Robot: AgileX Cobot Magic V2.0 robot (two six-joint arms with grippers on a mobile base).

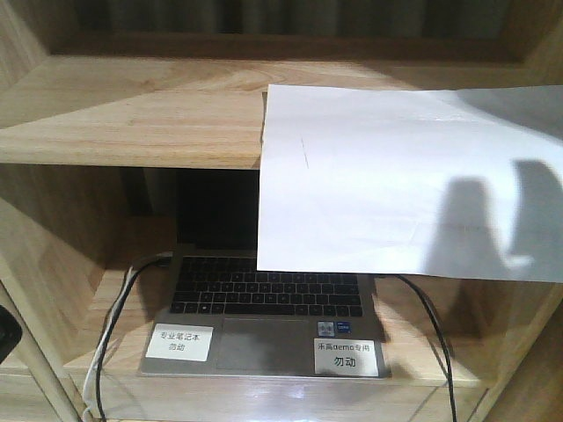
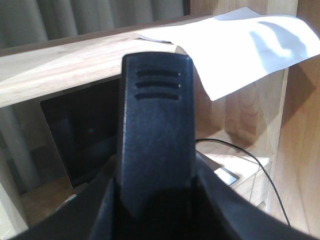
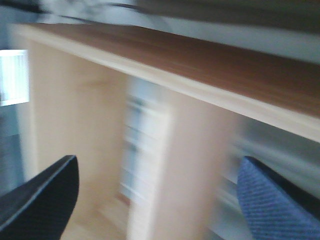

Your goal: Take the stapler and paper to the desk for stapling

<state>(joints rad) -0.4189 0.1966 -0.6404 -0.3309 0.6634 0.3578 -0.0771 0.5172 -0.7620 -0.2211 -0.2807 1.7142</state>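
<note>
Right pincer [image 3: 157,165] is wide and empty, left pincer [image 2: 160,200] looks clamped on the rigid stapler [image 2: 157,130], so take the paper [image 1: 387,185] (light, limp, slick, up-right of the left pincer) gently by its free edge drooping off the shelf [image 1: 132,114].

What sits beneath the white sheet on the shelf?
The white paper sheet overhangs a wooden shelf board; below, an open grey laptop shows its keyboard, its dark screen partly covered.

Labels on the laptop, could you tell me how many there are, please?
2 labels: one left of the touchpad, one right of it; the paper may hide others.
</note>
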